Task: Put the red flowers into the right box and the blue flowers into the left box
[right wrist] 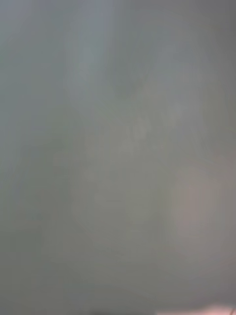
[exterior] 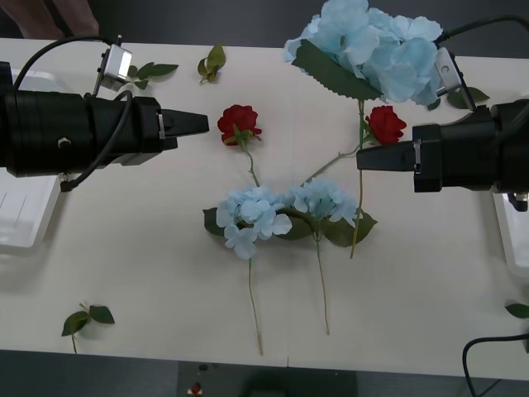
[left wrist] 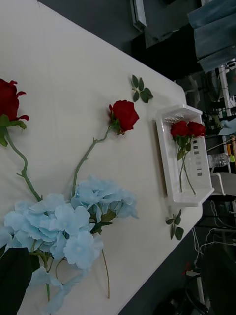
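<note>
My right gripper is shut on the thin stem of a blue flower, whose big head is raised at the back right. Two more blue flowers lie mid-table, also seen from the left wrist. One red flower lies just past my left gripper. Another red flower lies beside the right gripper. The right box holds two red flowers. The left box sits partly under my left arm.
Loose green leaf sprigs lie at the back, by the left arm, near the front left edge and at the right edge. The right box's rim shows at the far right.
</note>
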`<state>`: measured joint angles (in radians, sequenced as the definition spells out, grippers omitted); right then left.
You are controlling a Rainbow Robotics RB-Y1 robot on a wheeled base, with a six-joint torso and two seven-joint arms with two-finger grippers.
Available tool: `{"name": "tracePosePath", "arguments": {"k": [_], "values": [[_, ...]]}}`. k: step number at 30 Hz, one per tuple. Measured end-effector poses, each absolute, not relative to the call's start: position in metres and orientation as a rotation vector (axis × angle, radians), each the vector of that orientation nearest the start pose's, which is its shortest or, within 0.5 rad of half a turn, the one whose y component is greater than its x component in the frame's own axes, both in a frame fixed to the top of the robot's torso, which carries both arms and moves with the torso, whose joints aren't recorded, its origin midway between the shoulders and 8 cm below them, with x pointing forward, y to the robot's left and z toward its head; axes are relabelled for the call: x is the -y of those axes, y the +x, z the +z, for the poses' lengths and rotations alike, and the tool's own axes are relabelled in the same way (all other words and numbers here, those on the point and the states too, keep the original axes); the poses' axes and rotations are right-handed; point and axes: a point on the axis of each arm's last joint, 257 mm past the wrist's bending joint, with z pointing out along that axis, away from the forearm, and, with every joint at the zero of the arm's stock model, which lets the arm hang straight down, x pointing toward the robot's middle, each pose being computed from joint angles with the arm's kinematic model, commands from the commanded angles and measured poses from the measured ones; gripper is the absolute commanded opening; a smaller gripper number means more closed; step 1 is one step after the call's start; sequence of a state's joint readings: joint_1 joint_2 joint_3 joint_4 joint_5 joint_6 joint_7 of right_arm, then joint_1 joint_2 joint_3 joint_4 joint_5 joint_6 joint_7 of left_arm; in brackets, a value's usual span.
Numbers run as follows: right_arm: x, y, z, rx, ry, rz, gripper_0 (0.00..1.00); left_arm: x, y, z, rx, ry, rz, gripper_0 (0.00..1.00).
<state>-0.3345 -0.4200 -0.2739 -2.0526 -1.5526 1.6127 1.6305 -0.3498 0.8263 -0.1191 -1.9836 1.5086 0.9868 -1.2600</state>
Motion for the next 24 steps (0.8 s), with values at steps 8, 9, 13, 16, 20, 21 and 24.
{"name": "tracePosePath", "arguments": {"k": [8,9,13,16,20,21,24], "values": [[0.082,0.390,-0.021,-1.863,-0.827,1.300,0.00,-0.063,0.417,-0.064,-2.096,0.290,-1.316,1.00],[0.080,0.392,-0.017,-1.840,-0.850,1.292,0.00,-0.056,0.413,-0.062,-2.090,0.299,-1.338,1.00],[0.068,0.404,0.001,-1.768,-0.858,1.296,0.00,-0.028,0.401,-0.057,-2.034,0.311,-1.415,1.00],[0.057,0.408,0.008,-1.747,-0.858,1.305,0.00,-0.008,0.392,-0.060,-2.002,0.329,-1.440,1.00],[0.046,0.408,0.009,-1.739,-0.868,1.314,0.00,0.013,0.383,-0.066,-1.982,0.354,-1.456,1.00],[0.045,0.408,0.009,-1.742,-0.869,1.317,0.00,0.018,0.382,-0.066,-1.975,0.363,-1.458,1.00],[0.046,0.410,0.008,-1.747,-0.856,1.338,0.00,0.031,0.383,-0.063,-1.937,0.390,-1.444,1.00]]}}
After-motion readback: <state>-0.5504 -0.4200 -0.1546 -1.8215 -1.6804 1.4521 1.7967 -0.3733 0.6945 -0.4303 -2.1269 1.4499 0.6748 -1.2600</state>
